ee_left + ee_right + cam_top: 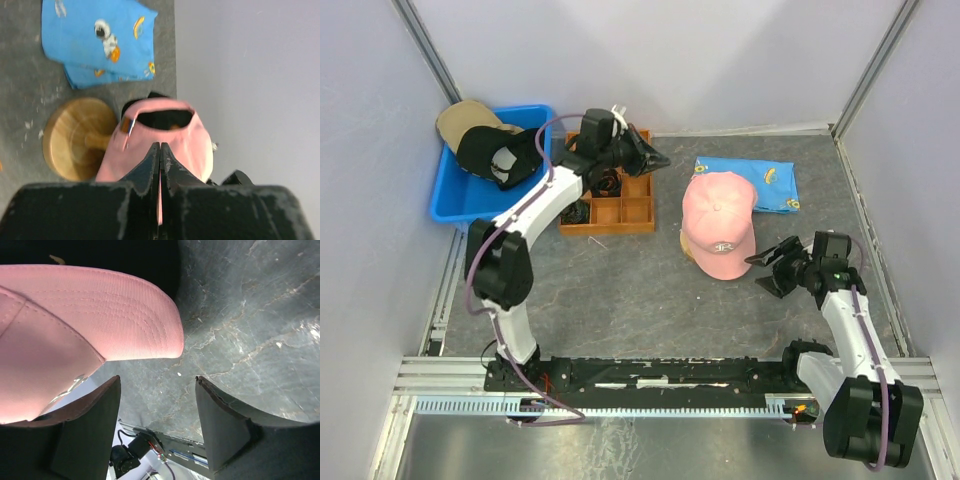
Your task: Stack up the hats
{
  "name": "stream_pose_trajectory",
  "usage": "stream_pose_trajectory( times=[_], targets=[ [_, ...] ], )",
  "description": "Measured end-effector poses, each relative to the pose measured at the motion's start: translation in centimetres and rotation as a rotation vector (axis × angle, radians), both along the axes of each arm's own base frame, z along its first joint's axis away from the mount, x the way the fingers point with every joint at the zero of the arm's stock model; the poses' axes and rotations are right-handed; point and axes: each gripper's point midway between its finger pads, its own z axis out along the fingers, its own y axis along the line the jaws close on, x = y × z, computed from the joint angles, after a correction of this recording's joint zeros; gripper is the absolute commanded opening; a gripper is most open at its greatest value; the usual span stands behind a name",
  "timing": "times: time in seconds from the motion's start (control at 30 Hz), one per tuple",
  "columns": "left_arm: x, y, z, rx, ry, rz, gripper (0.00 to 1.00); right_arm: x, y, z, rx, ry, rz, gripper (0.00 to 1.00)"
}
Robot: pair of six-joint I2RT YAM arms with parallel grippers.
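A pink hat [718, 222] lies mid-table with its brim toward me; something dark shows under it, and a round wooden disc [75, 137] lies beside it. In the left wrist view the pink hat [185, 142] shows its back opening. A tan hat [460, 120] and a black hat [492, 155] with a white emblem lie in the blue bin [455, 205]. My left gripper [658, 160] is shut and empty, held above the table left of the pink hat. My right gripper [767, 270] is open and empty, just right of the pink brim [125, 315].
An orange wooden divider tray [625, 212] holds small black coiled bundles [576, 212] under my left arm. A blue cartoon-print cloth [748, 183] lies behind the pink hat. Grey walls enclose the table on three sides.
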Motion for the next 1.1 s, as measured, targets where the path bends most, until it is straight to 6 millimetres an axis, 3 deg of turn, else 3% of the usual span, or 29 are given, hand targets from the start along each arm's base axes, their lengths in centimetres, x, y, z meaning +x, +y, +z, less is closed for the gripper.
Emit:
stream_pose_trajectory(
  times=[0.23,0.3,0.4,0.47,0.7,0.87,1.1],
  targets=[
    [5.4,-3.5,0.8,-0.021,-0.102,-0.099,0.12,-2.0,-0.7,0.7,-0.088,0.094,0.044,0.61],
    [6.7,-4.7,0.4,-0.046,-0.116,-0.138,0.13,-2.9,-0.4,0.6,-0.087,0.131,0.062,0.46],
    [7.9,-6.1,-1.4,-0.075,-0.109,-0.189,0.14,-4.0,0.1,0.3,-0.08,0.175,0.084,0.11],
    [8.3,-6.7,-3.0,-0.099,-0.082,-0.207,0.14,-4.2,0.8,0.4,-0.067,0.177,0.094,0.0],
    [9.2,-8.4,-6.2,-0.208,0.0,-0.24,0.15,-3.4,4.6,-1.6,-0.01,0.228,0.161,0.0],
    [9.4,-9.2,-6.3,-0.287,0.021,-0.262,0.15,-1.8,7.2,-3.7,-0.008,0.266,0.195,0.0],
    [9.1,-9.8,-5.6,-0.34,0.008,-0.286,0.15,1.9,7.4,-3.7,-0.028,0.192,0.117,0.0]
  ],
)
